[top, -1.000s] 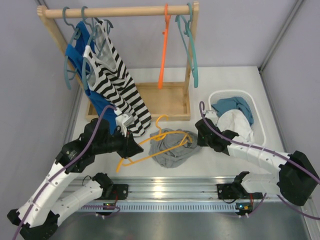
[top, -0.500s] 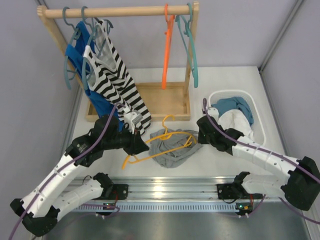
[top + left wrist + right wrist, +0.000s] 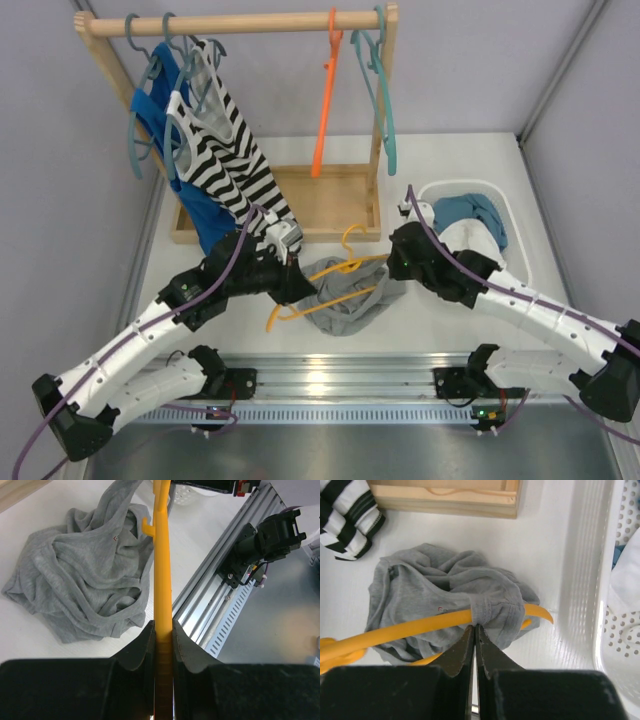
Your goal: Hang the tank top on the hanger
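**Left arm.** The arm reached from its base at 7 o'clock of the table (image 3: 450,170) diagonally toward the centre, elbow low and wrist forward. The left gripper (image 3: 163,635) was clamped on the hanger (image 3: 162,570), one finger on each flat side of the bar. In the wrist view the bar ran straight out from the jaws toward 12 o'clock. The tank top (image 3: 80,585) lay at 10 to 11 o'clock of this gripper, just beside the bar.

**Right arm.** The arm stretched from its base at 5 o'clock toward the centre, forearm low over the table. The right gripper (image 3: 475,631) was closed with its tips together, pinching the lower edge of a grey strap. That strap was looped over one arm of the hanger. The hanger's pointed end stuck out past the strap at 3 o'clock of the tips. The bulk of the garment lay at 10 to 12 o'clock of the tips.

**Task item.** The tank top was plain grey, thin and heavily creased, bunched in a heap on the table between the two grippers. The hanger crossed over it.

**Surroundings.** A white basket (image 3: 512,225) holding blue and white cloth stood at 2 o'clock of the right gripper. At 12 o'clock stood a wooden rack (image 3: 250,22). It carried a striped top (image 3: 235,160), a blue top (image 3: 150,100), a red-orange hanger (image 3: 325,110) and teal hangers (image 3: 385,110).
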Available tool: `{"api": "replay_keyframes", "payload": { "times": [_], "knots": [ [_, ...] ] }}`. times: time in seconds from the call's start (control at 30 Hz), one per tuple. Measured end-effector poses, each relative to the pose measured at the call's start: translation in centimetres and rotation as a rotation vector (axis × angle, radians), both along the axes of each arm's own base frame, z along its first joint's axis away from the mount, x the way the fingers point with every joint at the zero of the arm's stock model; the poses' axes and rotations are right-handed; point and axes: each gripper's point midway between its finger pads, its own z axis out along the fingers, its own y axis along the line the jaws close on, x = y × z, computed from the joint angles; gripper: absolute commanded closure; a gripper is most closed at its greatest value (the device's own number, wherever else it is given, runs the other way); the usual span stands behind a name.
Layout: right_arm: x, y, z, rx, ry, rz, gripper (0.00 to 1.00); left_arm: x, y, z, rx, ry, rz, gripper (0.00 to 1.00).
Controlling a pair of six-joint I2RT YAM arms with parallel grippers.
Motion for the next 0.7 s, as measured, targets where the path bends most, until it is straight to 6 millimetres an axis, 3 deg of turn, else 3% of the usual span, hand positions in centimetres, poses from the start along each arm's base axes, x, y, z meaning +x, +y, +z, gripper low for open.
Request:
{"api": "replay_keyframes", "payload": {
  "times": [0.37,0.7],
  "knots": [
    [0.3,1.7,6.1,0.062,-0.082,0.035,1.0,0.1,-2.2,-1.2,-0.106,-0.013,-0.032,1.0],
    [-0.1,2.3,6.9,0.034,-0.103,0.049,1.0,0.8,-3.8,-0.5,-0.251,-0.048,-0.033,1.0]
  ]
}}
